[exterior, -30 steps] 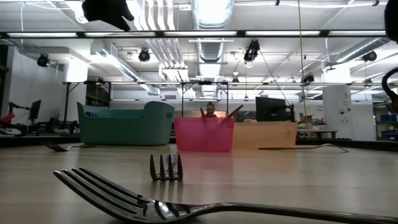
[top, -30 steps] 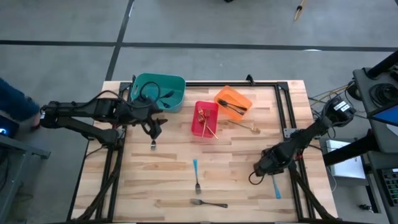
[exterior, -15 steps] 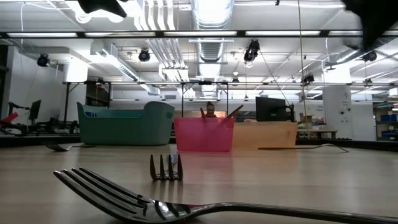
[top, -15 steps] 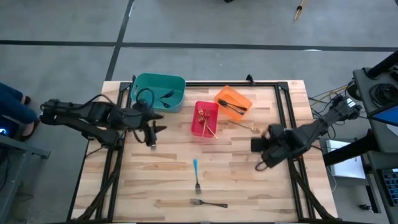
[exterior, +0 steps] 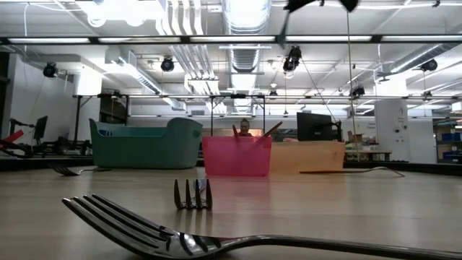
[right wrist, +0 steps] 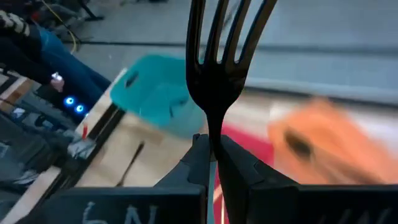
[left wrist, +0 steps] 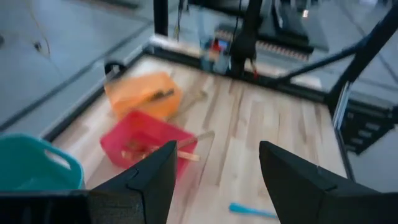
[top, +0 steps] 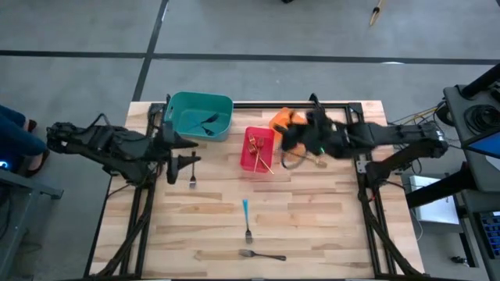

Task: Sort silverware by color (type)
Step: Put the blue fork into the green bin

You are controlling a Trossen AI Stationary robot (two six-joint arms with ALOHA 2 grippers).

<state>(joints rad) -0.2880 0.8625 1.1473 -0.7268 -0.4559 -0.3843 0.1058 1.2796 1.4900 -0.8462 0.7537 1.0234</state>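
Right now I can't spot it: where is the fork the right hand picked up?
The dark fork is clamped upright in the right hand, over the orange bin.

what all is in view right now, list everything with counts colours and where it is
teal bin: 1, teal, far left of the table, dark forks inside
red bin: 1, red, centre, gold forks inside
orange bin: 1, orange, right of the red bin, partly hidden by the right arm
blue-handled fork: 1, light blue and silver, loose on the table's near middle
silver fork: 1, silver, near edge
small fork: 1, colour unclear, under the left gripper
held fork: 1, dark, tines up
table: 1, light wood
person: 1, blue sleeve at the left edge
left gripper: open, over the table's left side
right gripper: shut on the held fork, above the orange bin
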